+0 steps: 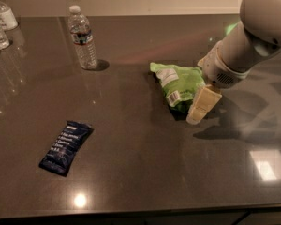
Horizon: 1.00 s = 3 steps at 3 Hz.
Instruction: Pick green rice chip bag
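Observation:
The green rice chip bag (pixel 175 84) lies on the dark table (pixel 131 172), right of the middle. It is crinkled light green with a white label panel and a barcode, and its darker green end points toward the front. My gripper (pixel 200 106) hangs from the large white arm (pixel 253 32) that comes in from the upper right. It sits low over the table, right against the bag's front right edge.
A clear water bottle (pixel 83 37) stands at the back, left of the bag. A flat dark-blue bar wrapper (pixel 65 147) lies at the front left. More bottles (pixel 0 22) stand at the far left corner. The table's front edge runs along the bottom.

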Motion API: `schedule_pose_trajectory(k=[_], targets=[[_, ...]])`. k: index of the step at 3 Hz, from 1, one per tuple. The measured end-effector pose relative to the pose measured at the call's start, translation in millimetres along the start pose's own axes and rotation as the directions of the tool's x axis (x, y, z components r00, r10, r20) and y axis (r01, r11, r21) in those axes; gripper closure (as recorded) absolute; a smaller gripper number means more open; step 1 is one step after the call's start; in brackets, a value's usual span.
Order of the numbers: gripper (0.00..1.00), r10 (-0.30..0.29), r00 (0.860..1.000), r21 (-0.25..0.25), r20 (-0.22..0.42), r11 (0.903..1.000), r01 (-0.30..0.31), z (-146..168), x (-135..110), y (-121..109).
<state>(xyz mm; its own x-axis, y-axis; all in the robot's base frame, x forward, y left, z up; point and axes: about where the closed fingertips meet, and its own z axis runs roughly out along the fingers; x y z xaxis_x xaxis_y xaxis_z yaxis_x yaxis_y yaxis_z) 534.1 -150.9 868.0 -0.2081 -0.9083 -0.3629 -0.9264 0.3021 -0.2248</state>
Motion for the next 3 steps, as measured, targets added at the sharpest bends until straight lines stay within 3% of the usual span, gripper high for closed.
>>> schedule_pose_trajectory(k=[1,3], targets=[[0.00,0.002,1.000,0.000,-0.012,1.0000,-0.002,14.4,0.5,-3.8],[0.41,0.010,1.000,0.011,-0.019,0.9999,-0.010,17.4,-3.0,-12.0]])
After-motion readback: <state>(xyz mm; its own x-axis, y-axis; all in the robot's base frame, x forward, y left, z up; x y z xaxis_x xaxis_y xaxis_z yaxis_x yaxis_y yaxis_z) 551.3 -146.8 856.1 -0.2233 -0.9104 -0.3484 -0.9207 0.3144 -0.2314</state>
